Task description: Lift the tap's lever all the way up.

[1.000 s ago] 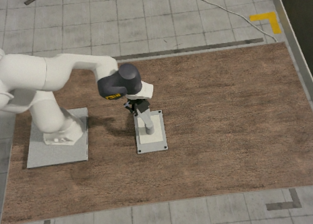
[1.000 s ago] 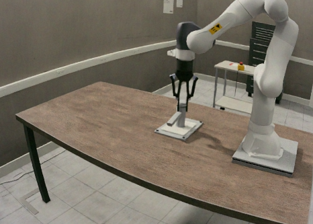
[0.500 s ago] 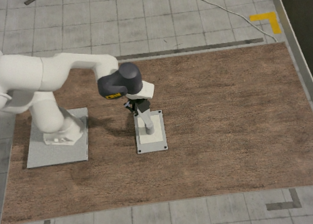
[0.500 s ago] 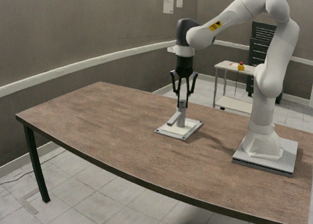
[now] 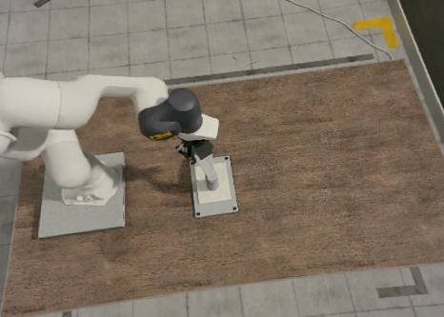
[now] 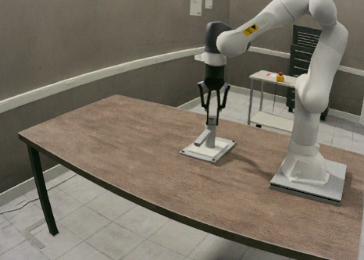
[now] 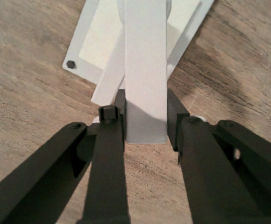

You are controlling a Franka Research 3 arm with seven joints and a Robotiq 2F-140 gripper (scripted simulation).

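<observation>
A white tap [image 6: 210,137] stands on a grey and white base plate [image 6: 208,147] on the brown table; the plate also shows in the overhead view [image 5: 213,187]. Its flat white lever [image 7: 145,75] slants upward and out from the top of the tap body, and its spout [image 6: 202,138] slopes down to the left. My gripper [image 6: 212,117] hangs straight down over the tap and is shut on the lever's end, one black finger pad on each side, seen close in the wrist view [image 7: 146,122]. In the overhead view the gripper [image 5: 192,152] is mostly hidden under my wrist.
My arm's base [image 6: 310,174] sits on a grey plate at the table's right end. Beyond the table stand a small white side table with a red button box [image 6: 280,77] and a dark cabinet [image 6: 302,45].
</observation>
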